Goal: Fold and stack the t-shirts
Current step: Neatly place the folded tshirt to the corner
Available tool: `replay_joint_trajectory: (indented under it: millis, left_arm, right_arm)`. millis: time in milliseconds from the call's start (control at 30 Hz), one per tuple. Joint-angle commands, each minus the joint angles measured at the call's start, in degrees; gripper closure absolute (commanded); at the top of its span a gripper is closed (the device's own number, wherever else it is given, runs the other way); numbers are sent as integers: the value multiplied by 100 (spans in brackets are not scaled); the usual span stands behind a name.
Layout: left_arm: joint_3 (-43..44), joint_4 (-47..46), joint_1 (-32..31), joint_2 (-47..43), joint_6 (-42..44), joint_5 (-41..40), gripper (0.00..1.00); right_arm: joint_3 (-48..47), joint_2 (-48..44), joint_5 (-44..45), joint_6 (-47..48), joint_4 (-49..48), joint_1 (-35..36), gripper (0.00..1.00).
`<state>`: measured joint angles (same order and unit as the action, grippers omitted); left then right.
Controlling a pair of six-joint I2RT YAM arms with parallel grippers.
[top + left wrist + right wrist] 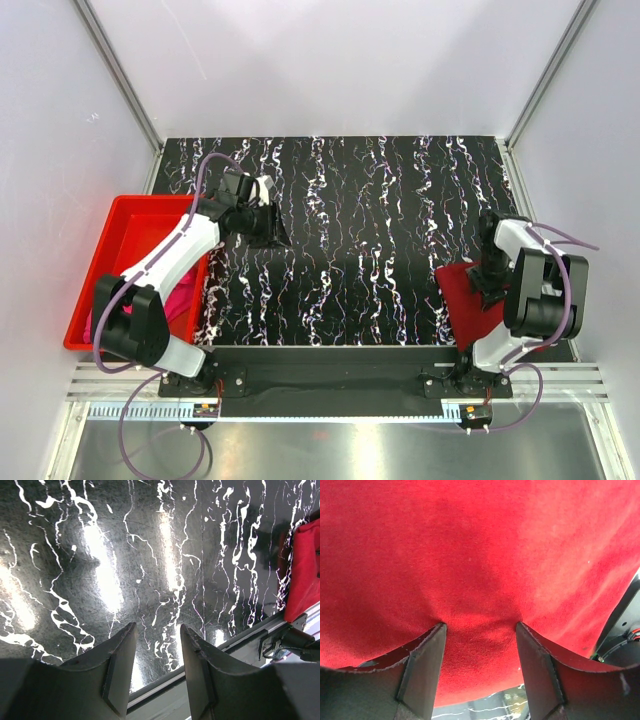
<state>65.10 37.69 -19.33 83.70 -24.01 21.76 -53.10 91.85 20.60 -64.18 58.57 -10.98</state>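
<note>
Pink t-shirt [178,298] lay bunched inside the red bin [120,225] on the far left, as we saw from above. Our left gripper [157,630] hung over the marbled table [370,230] just beside the bin, jaws moderately apart, holding nothing. Further right, the crimson t-shirt [468,305] sat at the near right edge; our right gripper [480,625] rested against it, jaws spread.

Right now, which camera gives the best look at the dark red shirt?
The top view: the red shirt lies at the table's near right corner, partly under the right arm. The right wrist view shows only cloth filling the frame; the left wrist view catches an edge far right.
</note>
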Motion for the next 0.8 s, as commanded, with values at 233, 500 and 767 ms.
replay_joint_trajectory:
  millis: [233,500,767]
  left_arm:
    - [55,-113,131,-82,-60,-67,55]
    - [169,-122,158,41,-86,-66,55]
    - [170,-148,158,111,-122,-14,55]
  right_arm:
    - [-604,790,489,345,-987,-396,35]
    - [-974,1150,691,1117,-1119,-466,37]
    - [-1123,1405,568,1961,-1400,-484,41]
